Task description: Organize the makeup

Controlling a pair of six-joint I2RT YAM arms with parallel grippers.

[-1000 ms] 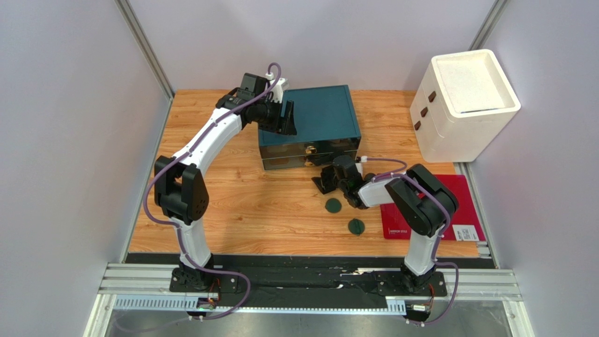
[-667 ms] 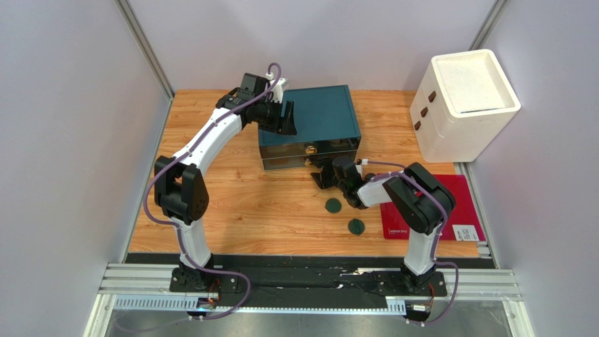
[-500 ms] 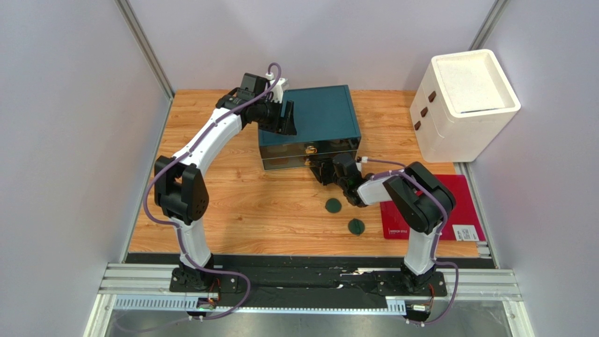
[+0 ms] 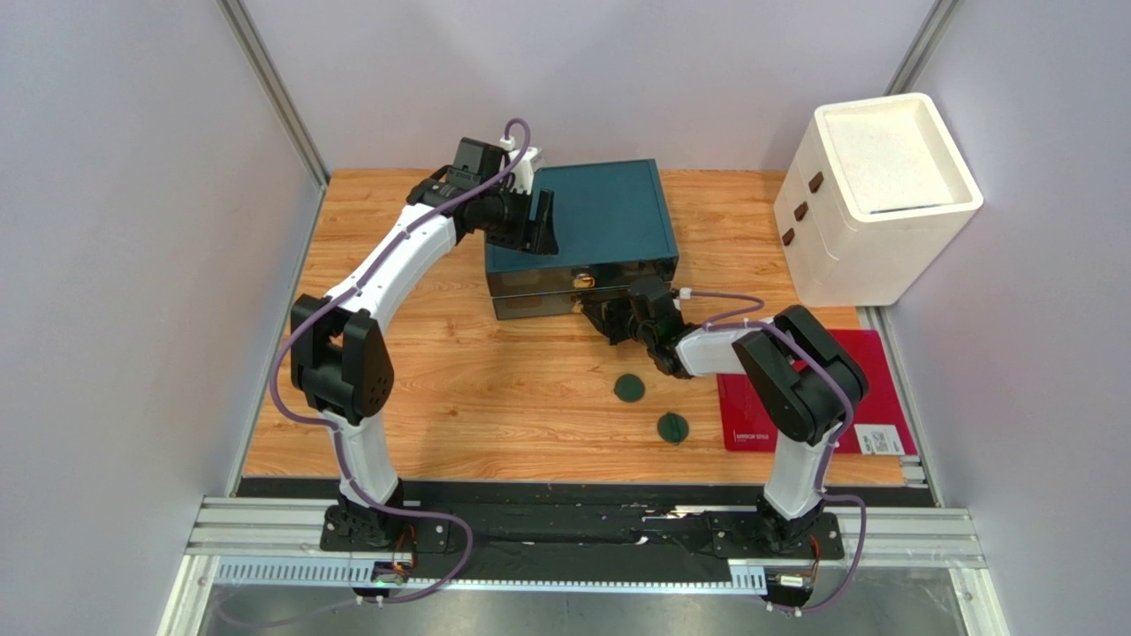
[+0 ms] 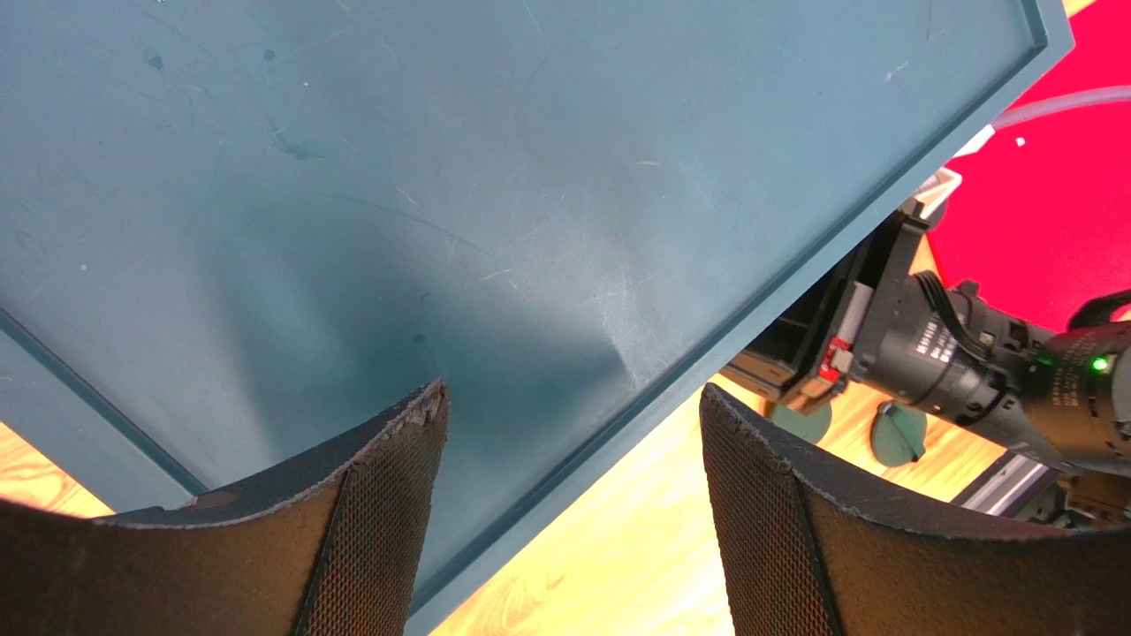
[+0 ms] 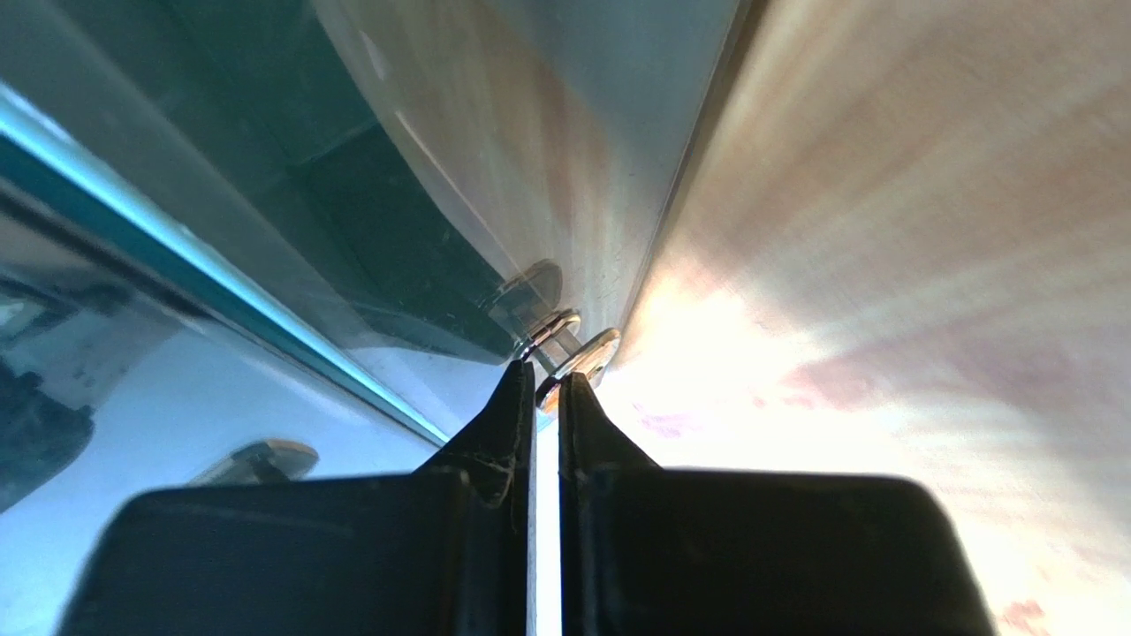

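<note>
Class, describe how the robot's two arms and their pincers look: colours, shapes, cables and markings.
The left arm and right arm have white rounded links joined by bulky black joints, with a purple cable running along each. The left pincer has two broad black mesh-textured fingers. The right pincer looks slim, black and tapered.
</note>
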